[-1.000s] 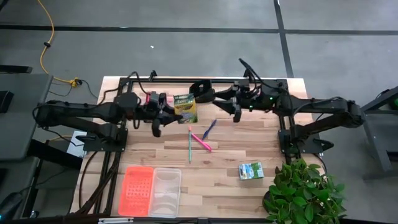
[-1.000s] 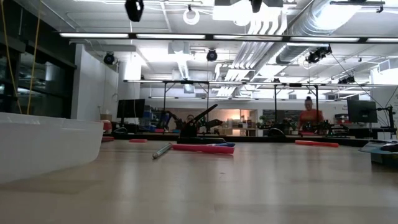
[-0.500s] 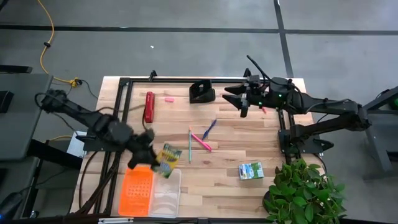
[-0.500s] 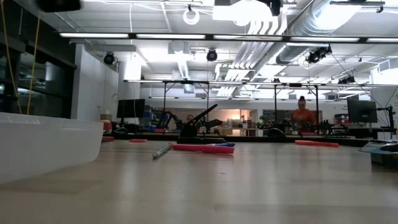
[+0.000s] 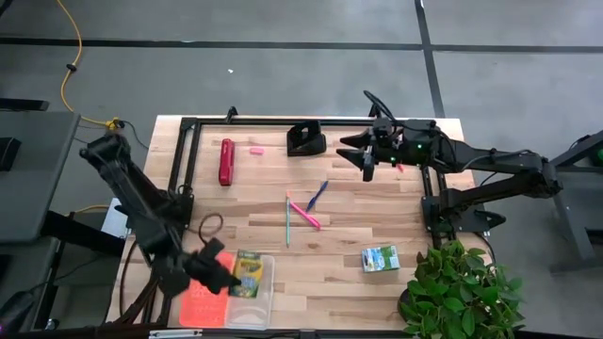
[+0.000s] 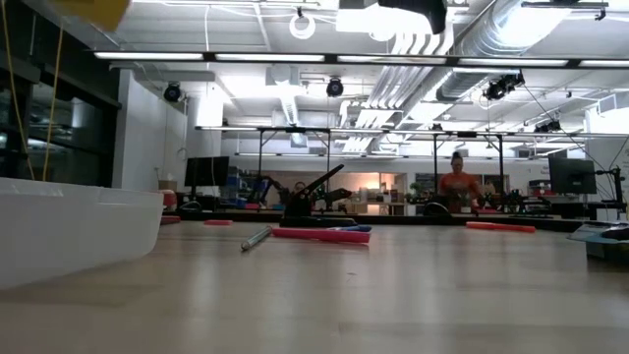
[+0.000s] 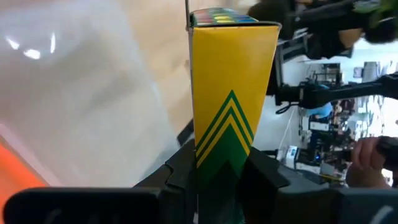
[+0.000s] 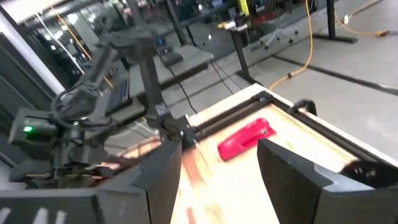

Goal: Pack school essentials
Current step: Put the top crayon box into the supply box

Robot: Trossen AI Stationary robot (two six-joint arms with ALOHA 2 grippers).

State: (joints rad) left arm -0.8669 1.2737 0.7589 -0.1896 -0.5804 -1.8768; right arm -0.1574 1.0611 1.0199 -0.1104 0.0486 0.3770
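A yellow-green crayon box (image 5: 249, 273) hangs over the clear bin (image 5: 254, 299) at the table's near left, with my left gripper (image 5: 231, 276) shut on it. In the low view its yellow corner (image 6: 93, 10) shows at the top. Pink, green and blue pens (image 5: 303, 212) lie flat at mid-table. Toward the near right, a small green-and-white box (image 5: 381, 258) sits on the wood. A tiny pink eraser (image 5: 252, 149) lies at the far side. My right gripper (image 5: 366, 162) hovers open over the far right, holding nothing. My left gripper pinches the crayon box by the end nearest the wrist (image 7: 217, 163), one finger on each broad face. The fingers (image 7: 264, 177) slant downward from the table's left, and the box sticks out ahead of them. It is lifted clear, above the clear bin.
An orange tray (image 5: 205, 294) lies beside the clear bin. A long red bar (image 5: 226, 161) and a black block (image 5: 306, 139) stand at the far edge. A potted plant (image 5: 462, 292) fills the near right corner. A person walks in the room behind.
My left gripper has swung from the table's far middle toward the near left corner and come down, rolling its wrist, with the crayon box still held. The box now hangs over the clear bin. My right gripper has stayed near the far right.
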